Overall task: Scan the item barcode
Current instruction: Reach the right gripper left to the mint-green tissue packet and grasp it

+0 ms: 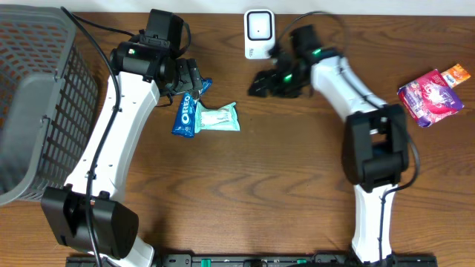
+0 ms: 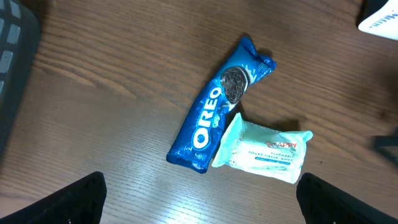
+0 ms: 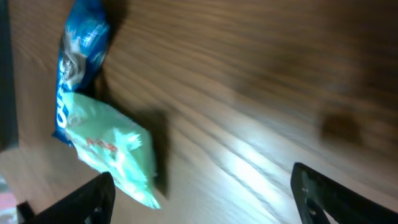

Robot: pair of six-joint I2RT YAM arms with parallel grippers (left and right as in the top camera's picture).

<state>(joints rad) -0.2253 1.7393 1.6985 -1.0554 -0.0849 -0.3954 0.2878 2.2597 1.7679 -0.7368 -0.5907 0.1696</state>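
A blue Oreo pack (image 1: 184, 115) lies on the wooden table, and a mint-green wipes pack (image 1: 217, 117) touches its right side. No barcode shows on either pack. My left gripper (image 1: 194, 83) hovers just above the Oreo pack's far end, open and empty. In the left wrist view the Oreo pack (image 2: 214, 115) and wipes pack (image 2: 264, 149) lie ahead of the left gripper (image 2: 199, 205). My right gripper (image 1: 258, 83) is open and empty to the right of the packs. In the right wrist view the wipes pack (image 3: 109, 146) and Oreo pack (image 3: 78, 56) sit left of the right gripper (image 3: 205, 202).
A white scanner (image 1: 258, 33) stands at the table's far edge, just behind the right gripper. A grey mesh basket (image 1: 33, 104) fills the left side. A pink-purple pack (image 1: 430, 96) and a small orange pack (image 1: 456, 74) lie at the far right.
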